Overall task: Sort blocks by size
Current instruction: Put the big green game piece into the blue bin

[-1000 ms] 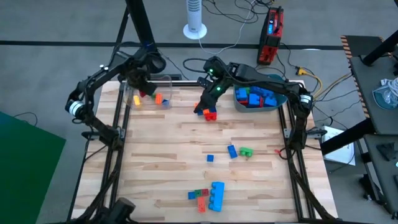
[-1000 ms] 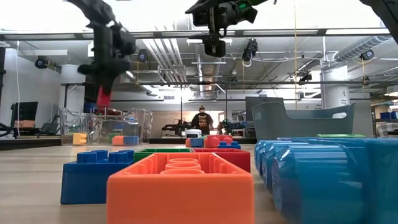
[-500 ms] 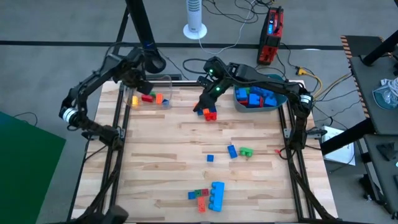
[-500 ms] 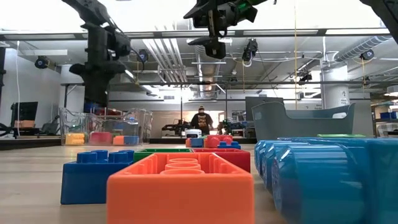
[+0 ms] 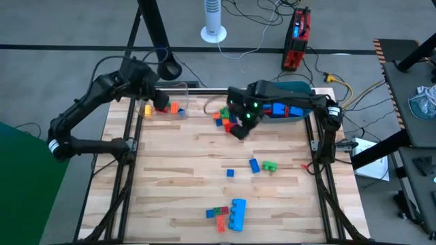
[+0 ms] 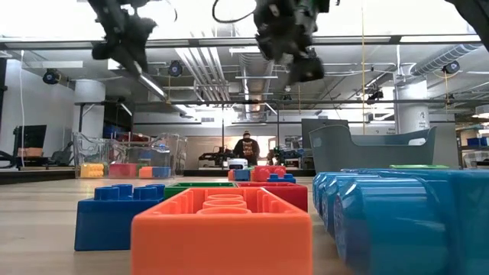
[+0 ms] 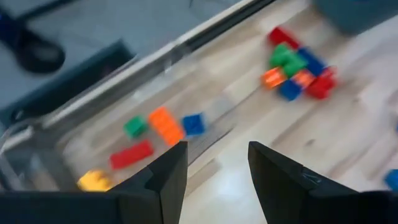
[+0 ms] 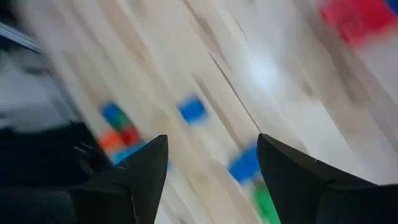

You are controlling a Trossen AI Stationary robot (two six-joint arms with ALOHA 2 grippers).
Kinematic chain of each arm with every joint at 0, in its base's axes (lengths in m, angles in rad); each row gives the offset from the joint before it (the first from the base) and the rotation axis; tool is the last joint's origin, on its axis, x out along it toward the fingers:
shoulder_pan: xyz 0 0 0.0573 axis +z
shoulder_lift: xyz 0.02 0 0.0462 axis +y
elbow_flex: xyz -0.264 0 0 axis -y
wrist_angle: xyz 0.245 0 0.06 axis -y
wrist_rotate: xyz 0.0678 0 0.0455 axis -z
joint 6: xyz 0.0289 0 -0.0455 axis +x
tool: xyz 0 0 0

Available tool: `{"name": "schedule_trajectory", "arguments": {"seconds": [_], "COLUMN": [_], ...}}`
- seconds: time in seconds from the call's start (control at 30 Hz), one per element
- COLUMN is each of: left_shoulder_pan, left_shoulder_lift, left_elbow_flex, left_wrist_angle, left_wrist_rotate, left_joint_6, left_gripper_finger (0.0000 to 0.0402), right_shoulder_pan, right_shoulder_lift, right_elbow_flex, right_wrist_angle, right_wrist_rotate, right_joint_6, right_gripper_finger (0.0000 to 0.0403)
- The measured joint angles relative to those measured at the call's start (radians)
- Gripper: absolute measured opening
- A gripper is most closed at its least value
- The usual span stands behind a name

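Left hand (image 7: 214,177) empty, fingers apart, above clear box (image 5: 163,102). Right hand (image 8: 211,180) empty, fingers wide apart, near block cluster (image 5: 223,118) on tabletop (image 5: 204,170).

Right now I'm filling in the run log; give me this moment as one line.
left gripper: open, empty, above clear box | right gripper: open, empty, by brick cluster | teal tub: holds blue bricks

I read the worktop (image 5: 204,156) as pale wood. Near its front edge: light-blue block (image 5: 237,214), red block (image 5: 221,225). Mid-worktop: blue block (image 5: 255,165), green block (image 5: 270,165).
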Motion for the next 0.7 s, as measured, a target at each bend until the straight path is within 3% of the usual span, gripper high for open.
{"name": "schedule_trajectory", "arguments": {"seconds": [0.13, 0.37, 0.53, 0.7], "left_shoulder_pan": [-0.083, -0.14, -0.14, -0.14], "left_shoulder_lift": [-0.05, -0.082, -0.083, -0.08], "left_elbow_flex": [-0.005, -0.005, -0.005, -0.005], "left_wrist_angle": [0.052, 0.085, 0.085, 0.086], "left_wrist_rotate": [0.001, 0.0, 0.0, -0.001], "left_joint_6": [-0.005, 0.024, 0.026, 0.054], "left_gripper_finger": [0.0155, 0.0155, 0.0155, 0.0155], "right_shoulder_pan": [0.074, 0.216, 0.278, 0.316], "right_shoulder_lift": [0.0, -0.038, -0.168, -0.37], "right_elbow_flex": [-0.028, -0.143, -0.347, -0.633], "right_wrist_angle": [-0.15, -0.196, -0.111, 0.097], "right_wrist_rotate": [0.113, 0.143, 0.165, 0.241], "right_joint_6": [-0.073, -0.236, -0.276, -0.258], "right_gripper_finger": [0.0237, 0.0264, 0.0284, 0.029]}}
